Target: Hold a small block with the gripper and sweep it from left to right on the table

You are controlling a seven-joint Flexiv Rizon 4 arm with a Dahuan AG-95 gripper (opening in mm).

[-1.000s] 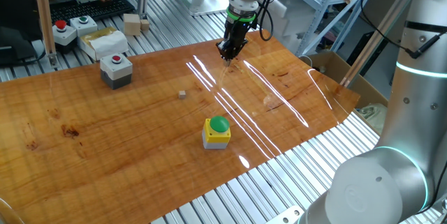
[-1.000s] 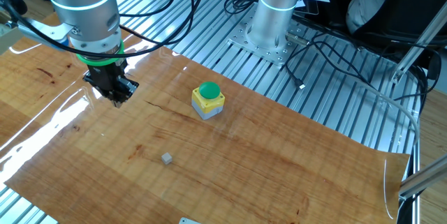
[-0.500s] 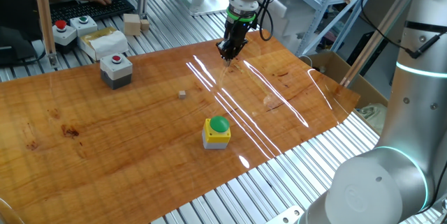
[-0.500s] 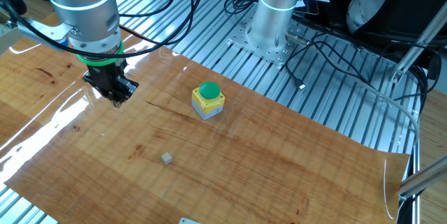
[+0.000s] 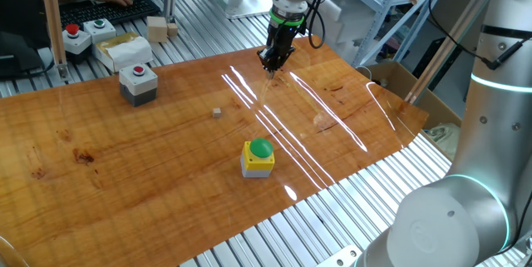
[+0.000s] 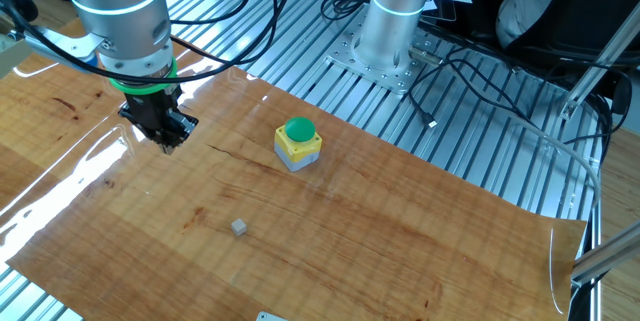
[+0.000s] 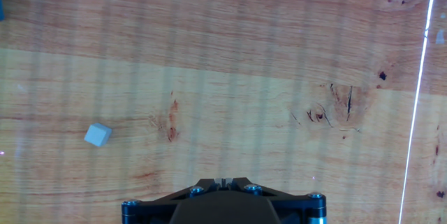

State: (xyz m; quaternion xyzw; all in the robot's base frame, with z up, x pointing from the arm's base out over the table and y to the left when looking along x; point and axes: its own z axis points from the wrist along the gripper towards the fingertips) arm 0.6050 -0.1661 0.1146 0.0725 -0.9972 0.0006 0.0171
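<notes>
The small block (image 5: pixel 217 113) is a tiny pale cube lying alone on the orange-brown table (image 5: pixel 166 159). It also shows in the other fixed view (image 6: pixel 238 226) and at the left of the hand view (image 7: pixel 98 134). The gripper (image 5: pixel 270 67), black with a green ring above it, hovers well above the table's far part, well to the right of the block and apart from it. In the other fixed view the gripper (image 6: pixel 170 144) stands at the upper left. In the hand view the gripper (image 7: pixel 222 181) shows its jaws pressed together with nothing between them.
A yellow-and-grey box with a green button (image 5: pixel 258 157) stands near the table's middle. A grey box with a red button (image 5: pixel 138 83) stands at the back left. More button boxes (image 5: pixel 77 38), wooden blocks (image 5: pixel 158 27) and a keyboard lie on the aluminium frame behind. A second arm (image 5: pixel 482 134) stands right.
</notes>
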